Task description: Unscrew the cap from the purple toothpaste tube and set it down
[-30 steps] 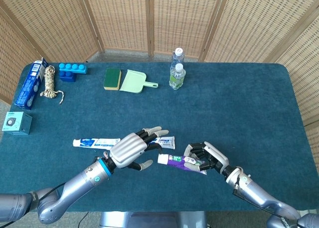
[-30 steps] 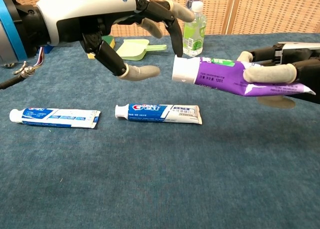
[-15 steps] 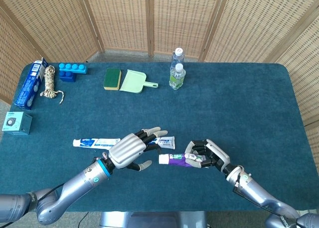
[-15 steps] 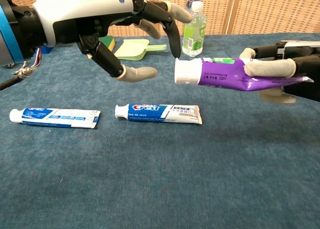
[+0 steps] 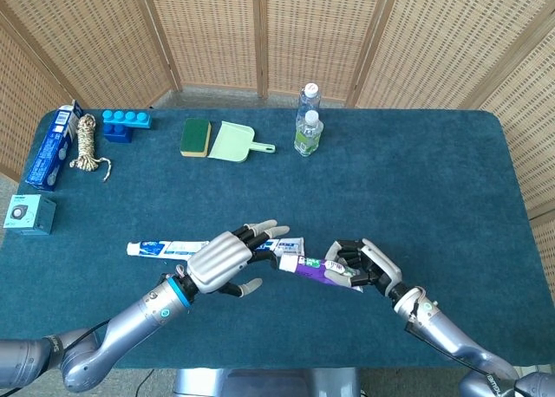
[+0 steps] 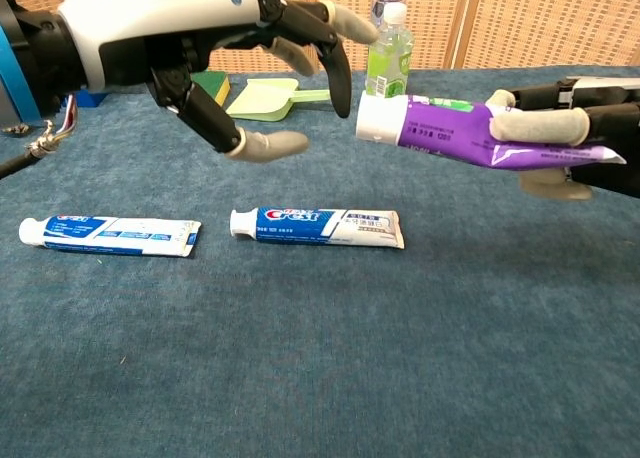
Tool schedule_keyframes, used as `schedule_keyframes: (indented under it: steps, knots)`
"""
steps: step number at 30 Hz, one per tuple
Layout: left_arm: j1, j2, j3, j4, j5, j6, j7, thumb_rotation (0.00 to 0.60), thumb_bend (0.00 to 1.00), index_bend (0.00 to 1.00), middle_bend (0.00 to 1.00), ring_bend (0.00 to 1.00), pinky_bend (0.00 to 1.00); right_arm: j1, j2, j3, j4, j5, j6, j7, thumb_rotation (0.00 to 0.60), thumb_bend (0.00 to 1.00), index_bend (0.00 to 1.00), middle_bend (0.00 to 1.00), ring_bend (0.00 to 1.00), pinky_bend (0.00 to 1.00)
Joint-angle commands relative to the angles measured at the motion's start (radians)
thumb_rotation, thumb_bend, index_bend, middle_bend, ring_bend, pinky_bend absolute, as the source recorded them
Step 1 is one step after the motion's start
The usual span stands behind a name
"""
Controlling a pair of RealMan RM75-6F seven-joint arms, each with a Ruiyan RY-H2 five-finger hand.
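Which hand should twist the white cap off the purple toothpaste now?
The left hand: it is open, fingers right beside the white cap. The right hand is busy holding the purple toothpaste tube.

The purple toothpaste tube [image 6: 470, 138] — white-shouldered, with a green patch on its upper face — lies roughly level above the table, crimped tail toward three o'clock. Its white cap [image 6: 375, 119] is on — pointing toward nine o'clock.
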Motion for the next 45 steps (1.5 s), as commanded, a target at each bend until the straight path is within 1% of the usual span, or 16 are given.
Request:
schedule_keyframes:
  steps: [1,7,12,16,24,33,40,45]
  knots:
    - [0.006,0.007,-0.005,-0.004,0.005,0.012,-0.005,0.6,0.36,0.39,0.08,0.0,0.14,-0.004,0.004,-0.001,0.002,-0.008,-0.001,0.004,0.6,0.65,0.98,0.75,0.79,0.89]
    - [0.014,0.021,-0.015,-0.007,0.007,0.029,-0.015,0.6,0.36,0.37,0.07,0.0,0.14,-0.008,0.006,-0.005,0.0,-0.035,0.0,0.023,0.6,0.65,0.98,0.75,0.79,0.89]
    - [0.006,0.004,-0.018,0.002,-0.003,0.015,-0.021,0.6,0.36,0.36,0.07,0.0,0.14,-0.003,0.001,-0.004,-0.012,-0.054,0.001,0.021,0.6,0.65,0.98,0.75,0.79,0.89]
    - [0.0,-0.01,-0.016,0.008,-0.006,0.007,-0.012,0.6,0.36,0.34,0.06,0.0,0.14,-0.002,-0.001,0.002,-0.019,-0.048,0.003,0.018,0.6,0.65,0.98,0.75,0.79,0.89]
    - [0.006,-0.018,-0.016,0.009,-0.001,0.029,0.019,0.6,0.36,0.25,0.04,0.0,0.14,0.002,-0.012,0.028,-0.046,0.006,-0.01,0.003,0.6,0.65,0.98,0.75,0.8,0.89]
    - [0.014,-0.051,-0.026,0.017,-0.002,0.066,0.046,0.6,0.36,0.24,0.04,0.0,0.16,-0.001,-0.011,0.04,-0.075,0.005,-0.015,0.023,0.6,0.65,0.98,0.75,0.8,0.9]
    - [0.014,-0.06,-0.026,0.015,-0.007,0.067,0.06,0.6,0.36,0.22,0.03,0.0,0.16,-0.002,-0.005,0.048,-0.081,0.002,-0.02,0.07,0.6,0.65,0.98,0.75,0.8,0.9]
    - [0.015,-0.062,-0.029,0.014,-0.011,0.068,0.064,0.6,0.36,0.21,0.02,0.0,0.16,-0.001,-0.004,0.05,-0.089,0.004,-0.029,0.074,0.6,0.65,0.98,0.75,0.8,0.9]
